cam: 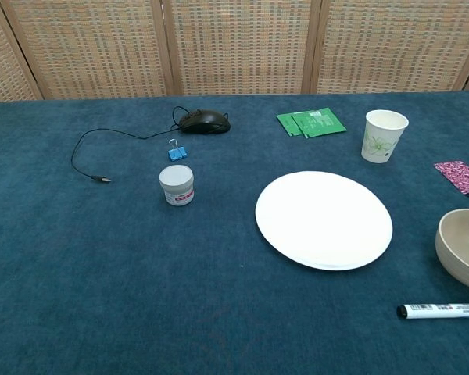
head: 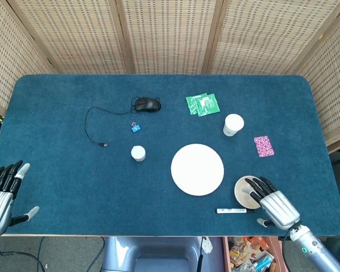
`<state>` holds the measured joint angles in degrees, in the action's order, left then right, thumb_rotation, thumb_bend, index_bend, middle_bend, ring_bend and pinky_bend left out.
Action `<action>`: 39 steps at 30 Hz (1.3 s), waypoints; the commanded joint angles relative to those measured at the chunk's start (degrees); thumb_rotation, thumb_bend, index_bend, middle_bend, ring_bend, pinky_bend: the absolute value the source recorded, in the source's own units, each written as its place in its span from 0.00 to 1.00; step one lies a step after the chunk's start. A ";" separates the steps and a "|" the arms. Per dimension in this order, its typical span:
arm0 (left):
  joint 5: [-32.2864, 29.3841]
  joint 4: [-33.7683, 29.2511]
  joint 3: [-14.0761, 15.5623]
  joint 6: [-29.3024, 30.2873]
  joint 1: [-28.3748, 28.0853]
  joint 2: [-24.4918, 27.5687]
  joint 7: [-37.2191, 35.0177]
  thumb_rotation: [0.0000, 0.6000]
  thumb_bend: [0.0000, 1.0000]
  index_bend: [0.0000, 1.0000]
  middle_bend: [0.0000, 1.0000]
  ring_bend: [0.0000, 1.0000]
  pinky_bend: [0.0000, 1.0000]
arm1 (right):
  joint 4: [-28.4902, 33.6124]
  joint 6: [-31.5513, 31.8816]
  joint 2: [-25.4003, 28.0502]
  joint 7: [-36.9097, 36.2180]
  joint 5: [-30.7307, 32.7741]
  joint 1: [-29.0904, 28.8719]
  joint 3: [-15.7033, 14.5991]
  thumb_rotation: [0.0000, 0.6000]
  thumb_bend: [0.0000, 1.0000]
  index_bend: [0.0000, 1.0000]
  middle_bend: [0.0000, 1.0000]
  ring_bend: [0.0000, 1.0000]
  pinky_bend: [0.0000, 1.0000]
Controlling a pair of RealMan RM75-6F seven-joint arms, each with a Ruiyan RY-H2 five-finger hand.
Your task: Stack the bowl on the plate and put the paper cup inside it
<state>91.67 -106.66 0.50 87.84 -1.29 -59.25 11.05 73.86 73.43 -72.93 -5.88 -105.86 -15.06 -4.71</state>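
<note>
The white plate (head: 197, 169) (cam: 324, 219) lies flat right of the table's middle. Just to its right, near the front edge, stands the beige bowl (head: 241, 190) (cam: 460, 250), upright and empty. My right hand (head: 275, 205) reaches over the bowl's right half with fingers stretched out and apart, holding nothing; whether it touches the rim I cannot tell. The chest view catches only a dark tip of it at the right edge. The paper cup (head: 233, 124) (cam: 385, 136) stands upright behind the plate. At the front left corner my left hand (head: 3, 195) hovers open, far from everything.
A black marker (head: 234, 211) (cam: 442, 310) lies just in front of the bowl. A pink card (head: 263, 145) sits right of the cup and green packets (head: 203, 104) behind it. A wired mouse (head: 148, 104), a blue clip (head: 136, 128) and a small white jar (head: 138, 153) occupy the left middle.
</note>
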 commanded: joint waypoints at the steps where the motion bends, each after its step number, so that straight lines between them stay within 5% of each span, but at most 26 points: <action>1: 0.05 -0.03 0.05 -0.01 0.00 0.03 -0.05 1.00 0.00 0.00 0.00 0.00 0.00 | -1.04 -0.90 -0.86 0.43 0.42 -0.54 -0.18 1.00 0.08 0.18 0.00 0.00 0.00; 14: -0.40 -0.03 0.03 -0.60 -0.32 0.49 -0.91 1.00 0.00 0.00 0.00 0.00 0.00 | -3.80 -4.00 -3.78 3.14 3.68 -1.65 -0.14 1.00 0.44 0.48 0.00 0.00 0.00; 18: -0.55 -0.12 0.02 -0.59 -0.31 0.51 -0.87 1.00 0.00 0.00 0.00 0.00 0.00 | -4.27 -3.23 -4.49 3.03 3.88 -1.70 -0.09 1.00 0.46 0.60 0.00 0.00 0.00; 30: -1.12 -0.24 -0.13 -1.01 -0.58 0.53 -0.70 1.00 0.00 0.00 0.00 0.00 0.00 | -2.56 5.38 -3.23 0.61 1.70 -2.39 1.70 1.00 0.48 0.65 0.00 0.00 0.00; 39: -2.38 -0.50 -0.61 -2.13 -1.31 0.89 -1.24 1.00 0.00 0.00 0.00 0.00 0.00 | 9.37 1.70 2.49 4.65 4.25 -10.03 9.16 1.00 0.49 0.65 0.00 0.00 0.00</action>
<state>89.45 -107.12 -0.02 85.84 -2.52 -58.43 9.93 80.25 77.53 -72.05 -3.01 -103.04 -21.66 1.12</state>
